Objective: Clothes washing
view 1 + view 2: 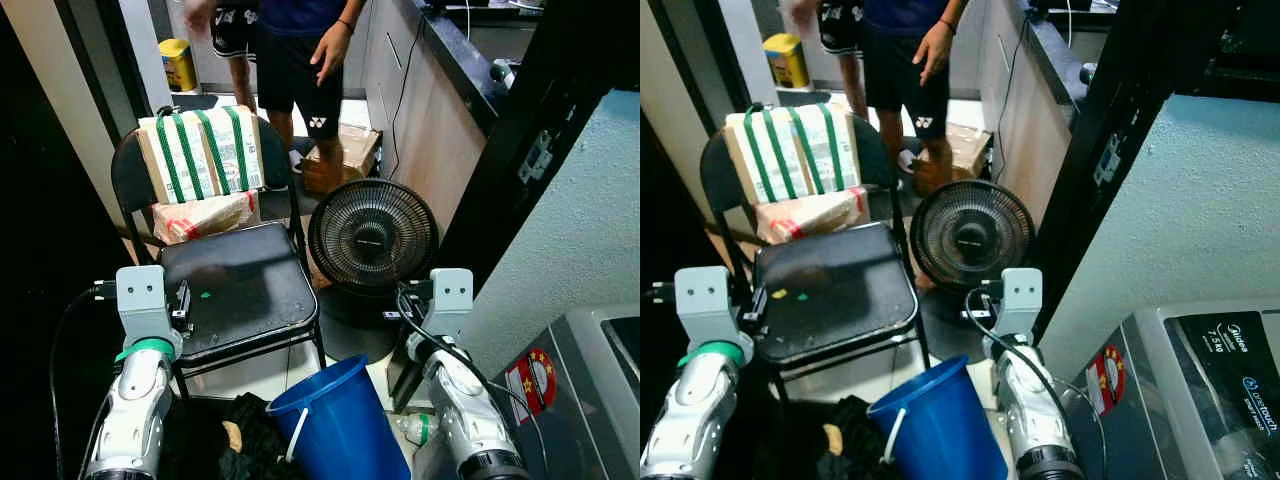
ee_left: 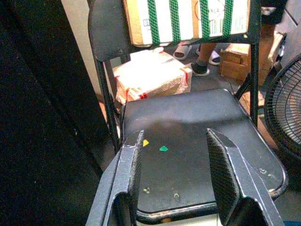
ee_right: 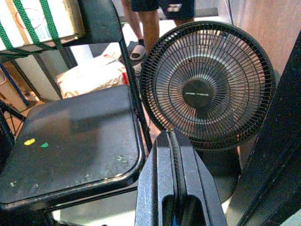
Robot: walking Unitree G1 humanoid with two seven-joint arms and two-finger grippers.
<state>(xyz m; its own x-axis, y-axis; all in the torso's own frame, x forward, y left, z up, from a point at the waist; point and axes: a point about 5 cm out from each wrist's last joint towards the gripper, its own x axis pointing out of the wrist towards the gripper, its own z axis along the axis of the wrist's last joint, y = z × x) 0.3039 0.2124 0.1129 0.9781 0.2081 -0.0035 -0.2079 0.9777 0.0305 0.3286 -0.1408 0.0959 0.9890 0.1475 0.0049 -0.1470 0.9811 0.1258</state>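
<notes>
The left claw (image 2: pixel 174 179) is hovering with fingers spread wide above the black chair seat (image 1: pixel 240 285), while the dark clothes (image 1: pixel 245 435) are lying heaped on the floor below it, beside the blue bucket (image 1: pixel 335 420). The right claw (image 3: pixel 175 188) is pointing, pressed closed and empty, toward the fan (image 3: pixel 207 84), with the washing machine (image 1: pixel 1200 380) to its right. The garments are likely soft, light and floppy, so pinching a bunched fold near the top is advisable.

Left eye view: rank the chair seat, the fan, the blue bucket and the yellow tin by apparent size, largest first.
1. chair seat
2. and 3. fan and blue bucket: look alike; the bucket is nearer and cut off, so unranked.
4. yellow tin, far back, so nearness matters.
</notes>
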